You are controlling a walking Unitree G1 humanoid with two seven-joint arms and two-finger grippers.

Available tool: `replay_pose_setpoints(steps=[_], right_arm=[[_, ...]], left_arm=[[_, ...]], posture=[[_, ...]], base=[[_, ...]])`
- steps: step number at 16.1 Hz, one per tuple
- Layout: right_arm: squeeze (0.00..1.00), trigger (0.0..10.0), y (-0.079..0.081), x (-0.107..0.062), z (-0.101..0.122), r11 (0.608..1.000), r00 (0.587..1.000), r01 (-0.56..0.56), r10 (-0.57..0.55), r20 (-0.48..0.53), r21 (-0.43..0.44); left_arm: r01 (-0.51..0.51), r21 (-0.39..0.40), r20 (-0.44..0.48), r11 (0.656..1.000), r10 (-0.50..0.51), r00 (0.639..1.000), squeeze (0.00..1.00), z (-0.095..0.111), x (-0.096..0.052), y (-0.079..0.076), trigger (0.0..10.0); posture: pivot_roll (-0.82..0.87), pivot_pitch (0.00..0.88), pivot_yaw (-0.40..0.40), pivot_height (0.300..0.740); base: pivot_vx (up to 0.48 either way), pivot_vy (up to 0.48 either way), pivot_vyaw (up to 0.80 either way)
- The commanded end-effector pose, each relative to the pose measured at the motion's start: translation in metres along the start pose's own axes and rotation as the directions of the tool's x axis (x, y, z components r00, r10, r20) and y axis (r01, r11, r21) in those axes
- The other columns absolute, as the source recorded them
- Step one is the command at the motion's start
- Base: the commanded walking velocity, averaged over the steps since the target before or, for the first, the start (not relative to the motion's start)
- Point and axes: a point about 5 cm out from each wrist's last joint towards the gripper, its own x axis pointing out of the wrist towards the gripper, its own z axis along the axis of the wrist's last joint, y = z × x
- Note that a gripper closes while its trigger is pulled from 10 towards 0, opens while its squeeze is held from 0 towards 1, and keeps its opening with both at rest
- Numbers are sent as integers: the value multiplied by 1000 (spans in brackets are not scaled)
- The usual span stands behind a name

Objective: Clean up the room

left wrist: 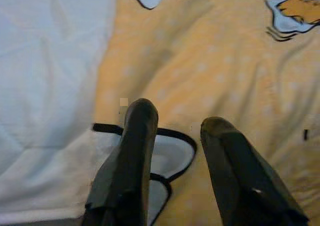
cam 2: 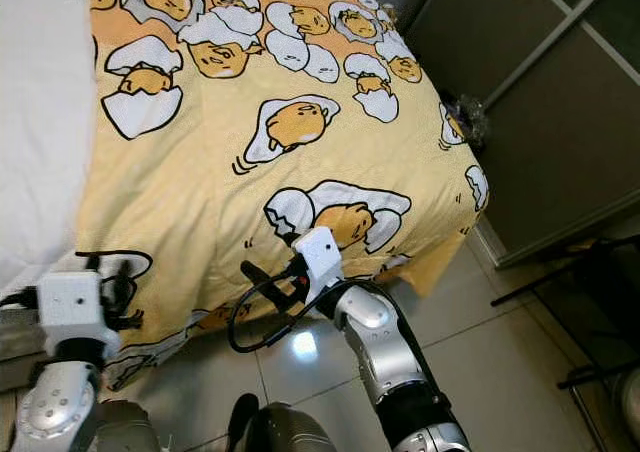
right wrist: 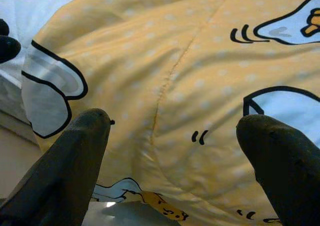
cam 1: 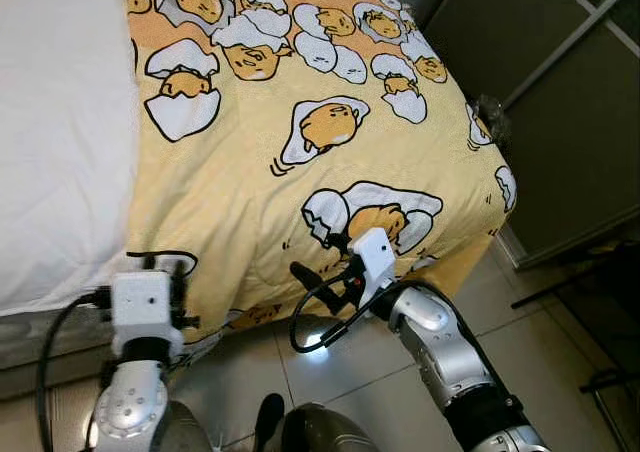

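- The yellow blanket, printed with egg-yolk cartoon figures, lies spread over the bed, its lower edge draping down the side toward the floor.
- Beside it on the robot's left, a white sheet covers the rest of the bed, and the blanket's edge lies right against it.
- The right gripper is up at the hanging edge of the blanket, jaws released and spread wide, one finger either side of a seam in the fabric, with nothing between them.
- From the head camera, that right arm reaches in from the lower right, a black cable looping beneath the wrist.
- The left gripper hovers at the bed's edge where blanket meets sheet, jaws released with a clear gap between the fingers, gripping nothing.
- Its fingers point at a black-outlined white patch of the print.
- Pale floor tiles show below the bed, with a bright glare spot under the right wrist.
- A dark wardrobe with pale frame lines stands off to the right of the bed.
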Motion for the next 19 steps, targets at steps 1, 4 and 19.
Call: replay_pose_setpoints(steps=[1, 4, 19], right_arm=[[0, 10000, -9, -11, -9, 999, 998, 51, -51, -31, -1], [0, 10000, -8, -10, -10, 999, 998, 53, -53, -31, 5], [0, 10000, -14, -7, -9, 989, 990, 140, -140, -13, 41]], left_arm=[[34, -6, -6, 999, -34, 999, 1000, -1, -3, -10, 10000], [1, 104, 33, 995, -4, 999, 1000, 2, -2, -2, 10000], [45, 456, 207, 889, -156, 966, 1000, 31, 8, -16, 10000]], posture=[[357, 120, -325, 740], [359, 116, -324, 740], [347, 112, -319, 740]], base=[[0, 0, 0], [0, 0, 0], [0, 0, 0]])
